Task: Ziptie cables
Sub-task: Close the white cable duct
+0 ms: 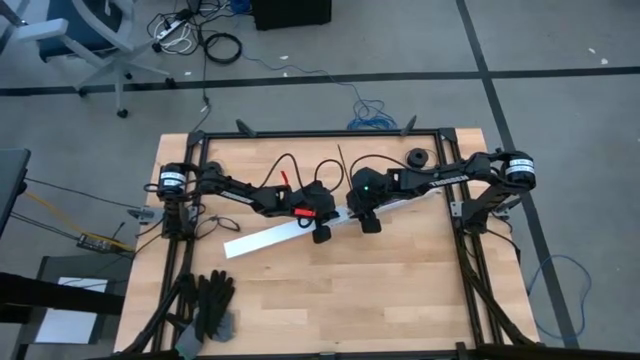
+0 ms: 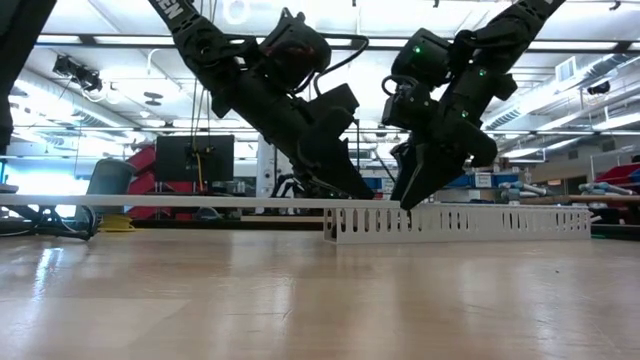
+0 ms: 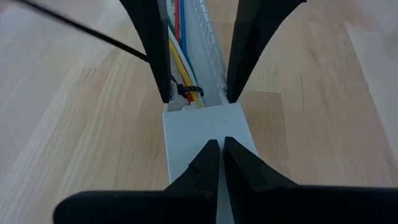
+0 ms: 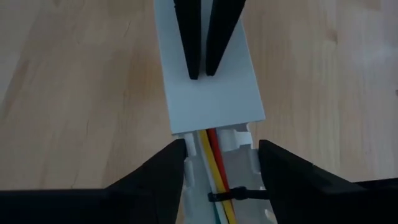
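The cables (image 4: pixel 216 163) lie inside the white channel (image 1: pixel 262 240), running along its length, and a dark tie (image 3: pixel 191 92) already circles them just past the edge of the flat white cover (image 4: pixel 211 99) that caps the near stretch of the channel. The channel's long axis runs slantwise across the table (image 1: pixel 400 290), and both arms meet over its middle. The right gripper (image 4: pixel 221 168) straddles the channel with its 2 fingers partly spread, one outside each wall, gripping the channel between them; the cables and the tie sit directly between those fingers, so this arm is the nearer one. The left gripper (image 3: pixel 217 155) has its 2 fingers pressed together, empty, its tips resting over the cover, with the cables just beyond the cover's edge. Any next move on the bundle likely falls to the right arm, working along the channel's axis.
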Controlling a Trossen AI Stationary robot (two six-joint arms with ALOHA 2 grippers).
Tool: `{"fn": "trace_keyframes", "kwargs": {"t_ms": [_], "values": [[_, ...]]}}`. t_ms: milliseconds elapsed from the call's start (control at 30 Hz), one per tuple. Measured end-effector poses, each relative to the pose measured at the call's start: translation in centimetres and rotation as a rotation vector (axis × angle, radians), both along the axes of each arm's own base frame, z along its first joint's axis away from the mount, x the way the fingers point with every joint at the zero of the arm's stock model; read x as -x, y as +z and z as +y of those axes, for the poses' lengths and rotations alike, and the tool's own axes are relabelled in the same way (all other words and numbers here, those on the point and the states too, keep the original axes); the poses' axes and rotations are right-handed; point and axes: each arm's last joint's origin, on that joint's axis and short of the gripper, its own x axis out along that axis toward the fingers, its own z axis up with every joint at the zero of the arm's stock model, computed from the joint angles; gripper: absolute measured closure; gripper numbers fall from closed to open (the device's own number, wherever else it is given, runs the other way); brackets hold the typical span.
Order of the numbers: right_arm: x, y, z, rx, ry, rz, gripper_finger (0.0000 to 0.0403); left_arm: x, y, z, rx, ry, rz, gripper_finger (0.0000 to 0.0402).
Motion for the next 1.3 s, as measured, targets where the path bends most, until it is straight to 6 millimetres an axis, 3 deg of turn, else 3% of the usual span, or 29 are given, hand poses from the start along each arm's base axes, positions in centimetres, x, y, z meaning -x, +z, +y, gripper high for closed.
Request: {"fn": "trace_keyframes", "kwargs": {"t_ms": [367, 600, 767, 1300], "values": [[0.0, 0.0, 0.0, -0.005, 0.004, -0.002, 0.0222, -1.1, -1.4, 0.0, -0.008, -0.029, -0.076, 0.0401], [0.1, 0.4, 0.0, 0.005, 0.001, -0.020, 0.0221, -1.2, -1.4, 0.9, 0.001, -0.020, -0.097, 0.0401], [0.4, 2.4, 0.2, 0.044, -0.009, -0.085, 0.0213, -1.2, -1.4, 1.1, -0.001, -0.011, -0.092, 0.0401], [1.6, 2.2, 0.4, 0.023, -0.020, 0.014, 0.0212, -2.1, -0.3, 1.2, -0.009, -0.004, -0.078, 0.0402]]}}
